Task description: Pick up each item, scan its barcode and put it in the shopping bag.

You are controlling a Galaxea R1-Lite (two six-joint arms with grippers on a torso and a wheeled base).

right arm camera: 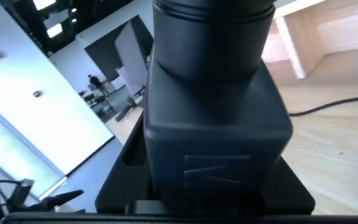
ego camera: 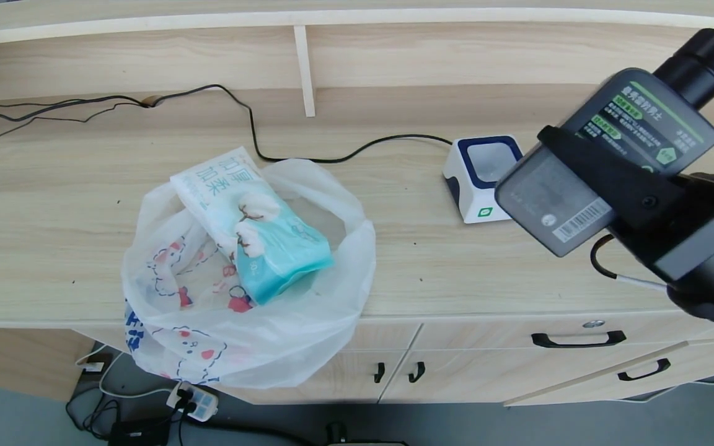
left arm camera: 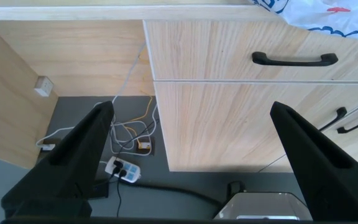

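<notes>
Wooden counter [ego camera: 53, 204]; right gripper [ego camera: 608, 176] clamps dark bottle [ego camera: 636, 118], cap [ego camera: 707, 59] pointing far-right; left gripper [left arm camera: 191, 109] apart.

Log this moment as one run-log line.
right gripper: shut on dark bottle, raised by scanner | left gripper: open, low by drawers | tissue pack: in shopping bag

Light wooden counter [ego camera: 456, 272] holds a white shopping bag [ego camera: 332, 297] near left, barcode scanner [ego camera: 465, 192] right, black cables [ego camera: 253, 133] far
</notes>
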